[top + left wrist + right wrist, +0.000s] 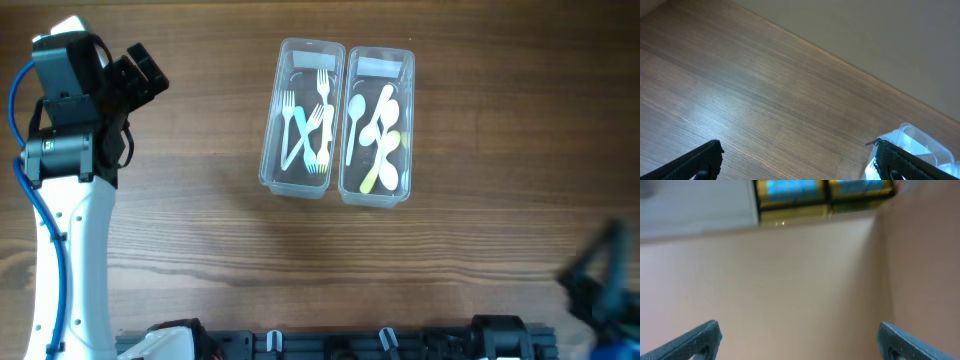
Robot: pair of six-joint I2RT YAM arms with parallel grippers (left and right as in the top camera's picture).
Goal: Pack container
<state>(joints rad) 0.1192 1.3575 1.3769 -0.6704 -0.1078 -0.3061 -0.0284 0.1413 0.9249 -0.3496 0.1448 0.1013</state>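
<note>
Two clear plastic containers stand side by side at the far middle of the table. The left container holds several forks, white, blue and yellow. The right container holds several spoons, white and yellow. My left gripper is open and empty at the far left, apart from the containers; in the left wrist view a corner of the left container shows by its right finger. My right gripper is blurred at the right edge; the right wrist view shows it open, facing a wall.
The wooden table carries only the two containers. A black rail with clips runs along the near edge. The table's far edge meets a plain wall in the left wrist view.
</note>
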